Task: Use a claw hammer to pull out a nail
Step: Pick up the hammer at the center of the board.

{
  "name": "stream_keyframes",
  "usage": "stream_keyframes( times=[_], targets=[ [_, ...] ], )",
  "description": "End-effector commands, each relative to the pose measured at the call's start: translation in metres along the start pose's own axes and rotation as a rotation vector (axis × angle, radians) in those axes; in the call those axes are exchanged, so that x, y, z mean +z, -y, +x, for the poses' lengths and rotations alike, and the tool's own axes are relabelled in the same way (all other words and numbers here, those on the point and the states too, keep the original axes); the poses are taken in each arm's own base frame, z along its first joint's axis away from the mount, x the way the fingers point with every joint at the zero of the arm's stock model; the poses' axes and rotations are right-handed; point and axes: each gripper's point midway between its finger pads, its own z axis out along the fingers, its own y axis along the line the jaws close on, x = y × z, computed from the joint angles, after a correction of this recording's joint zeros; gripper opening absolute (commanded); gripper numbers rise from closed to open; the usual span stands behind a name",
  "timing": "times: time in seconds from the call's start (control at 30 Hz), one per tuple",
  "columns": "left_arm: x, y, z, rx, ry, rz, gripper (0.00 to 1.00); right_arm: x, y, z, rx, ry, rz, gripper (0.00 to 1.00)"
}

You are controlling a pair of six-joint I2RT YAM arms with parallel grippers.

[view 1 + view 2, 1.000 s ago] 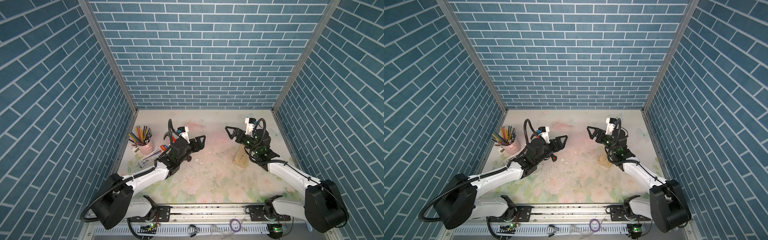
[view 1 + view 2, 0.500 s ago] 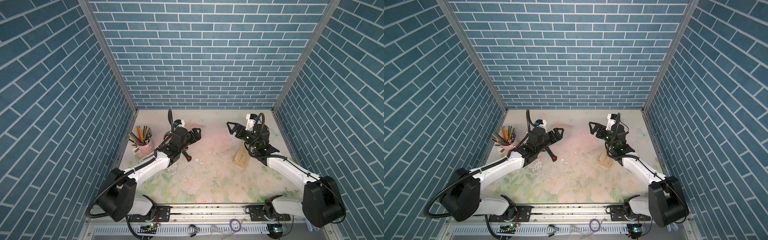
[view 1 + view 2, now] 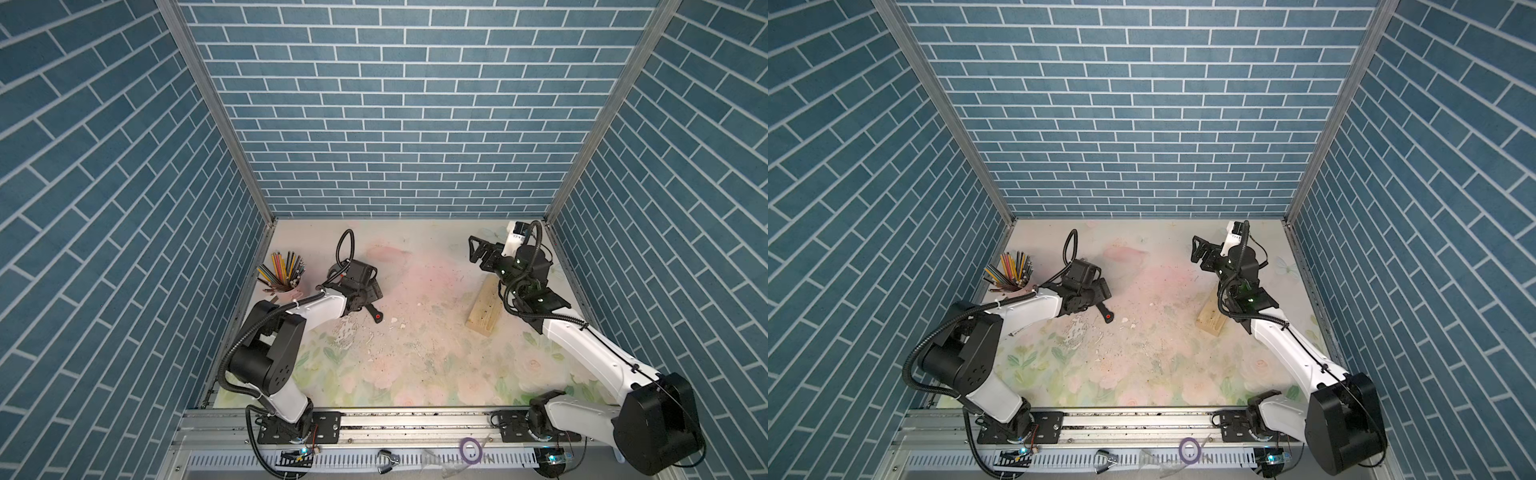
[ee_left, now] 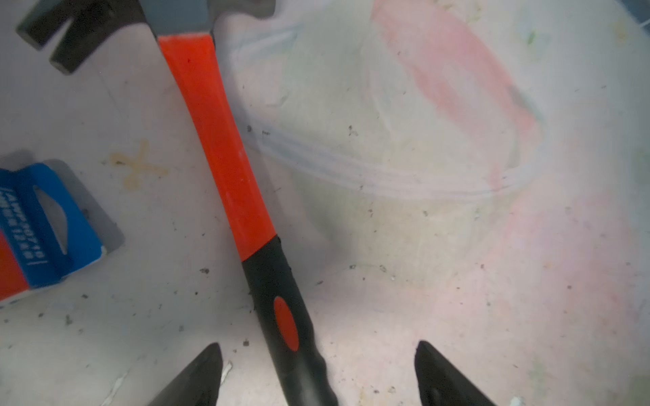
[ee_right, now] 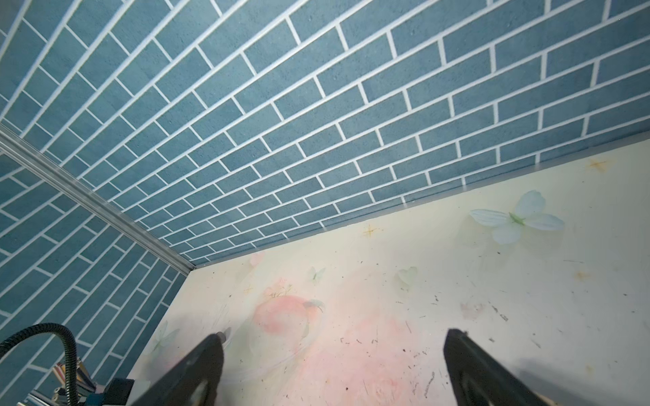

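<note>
Clearly, the left claw (image 4: 318,351) stands wide open. Its two black fingertips (image 4: 207,369) are one on each side of the black rubber end of the claw hammer (image 4: 225,147), and they do not touch it. This hammer, with a steel forked head and an orange-red handle, lies flat on the pale flower-printed surface (image 4: 457,246).

The right claw (image 5: 336,335) is also wide open and holds nothing. It hangs above the surface and faces the blue brick wall.

The left wrist view shows nearly the whole hammer and a blue and red package (image 4: 42,225) beside it. In both top views the left arm hides most of the hammer, and only the black end with its red spot (image 3: 376,316) (image 3: 1106,316) shows. The top views show the light wooden block (image 3: 484,307) under the right arm and the pink cup of coloured pencils (image 3: 286,286) near the left wall. A nail in the block is too small to tell.
</note>
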Motion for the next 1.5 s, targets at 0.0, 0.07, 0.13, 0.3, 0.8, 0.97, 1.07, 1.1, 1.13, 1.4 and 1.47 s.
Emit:
stream_keyframes(
  times=[0.0, 0.07, 0.13, 0.3, 0.8, 0.97, 1.07, 1.1, 1.13, 1.4, 1.47],
  targets=[
    [0.01, -0.015, 0.007, 0.016, -0.019, -0.07, 0.86, -0.008, 0.007, -0.008, -0.027, 0.028, 0.043, 0.98],
    [0.016, -0.016, 0.011, 0.026, -0.032, -0.084, 0.86, -0.008, 0.008, -0.007, -0.026, 0.027, 0.048, 0.97],
    [0.019, -0.017, 0.014, 0.044, -0.032, -0.109, 0.85, -0.009, 0.01, -0.006, -0.024, 0.028, 0.053, 0.97],
    [0.025, -0.017, 0.018, 0.107, -0.039, -0.166, 0.68, -0.008, 0.012, -0.004, -0.027, 0.022, 0.065, 0.97],
    [0.034, 0.031, 0.044, 0.455, -0.086, -0.211, 0.23, -0.006, 0.019, -0.001, -0.047, 0.02, 0.097, 0.97],
    [0.032, 0.057, 0.056, 0.578, -0.105, -0.168, 0.15, -0.001, 0.018, -0.003, -0.059, 0.025, 0.096, 0.97],
    [0.027, 0.061, 0.06, 0.628, -0.113, -0.156, 0.12, 0.003, 0.017, -0.002, -0.06, 0.02, 0.09, 0.97],
    [0.024, 0.062, 0.06, 0.639, -0.109, -0.147, 0.11, 0.004, 0.017, -0.001, -0.059, 0.016, 0.089, 0.97],
    [0.02, 0.065, 0.06, 0.656, -0.109, -0.124, 0.1, 0.006, 0.016, 0.0, -0.058, 0.012, 0.083, 0.97],
    [-0.023, 0.094, 0.056, 0.794, -0.077, 0.091, 0.08, 0.025, 0.002, 0.014, -0.036, -0.07, -0.002, 0.97],
    [-0.031, 0.102, 0.055, 0.808, -0.076, 0.133, 0.07, 0.03, -0.002, 0.023, -0.005, -0.103, -0.032, 0.97]
  ],
)
